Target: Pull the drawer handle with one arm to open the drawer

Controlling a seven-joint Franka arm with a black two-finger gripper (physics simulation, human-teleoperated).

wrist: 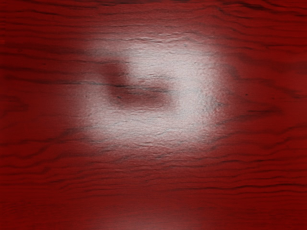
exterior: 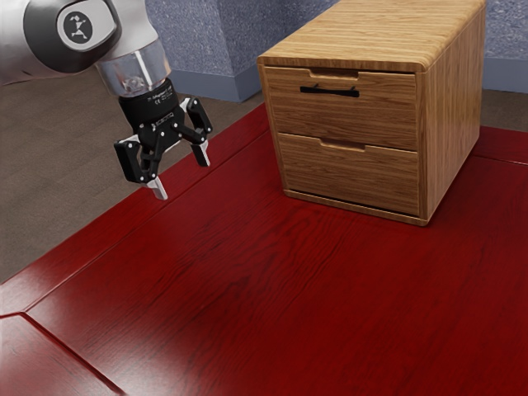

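Note:
A light wooden cabinet (exterior: 445,99) with two drawers stands at the back of the dark red table (exterior: 272,305). The upper drawer (exterior: 346,111) carries a thin black bar handle (exterior: 329,91) near its top edge. The lower drawer (exterior: 351,173) has only a small notch at its top. Both drawer fronts sit flush with the cabinet face. My black gripper (exterior: 180,176) hangs above the table toward the exterior view's left, well apart from the cabinet, open with nothing between its fingers. The wrist view looks straight down at the red tabletop (wrist: 153,191), with a bright glare patch on it.
Beyond the table's far left edge lies a brown floor (exterior: 49,157), and a grey-blue wall (exterior: 223,41) stands behind. Red tabletop stretches between my gripper and the cabinet.

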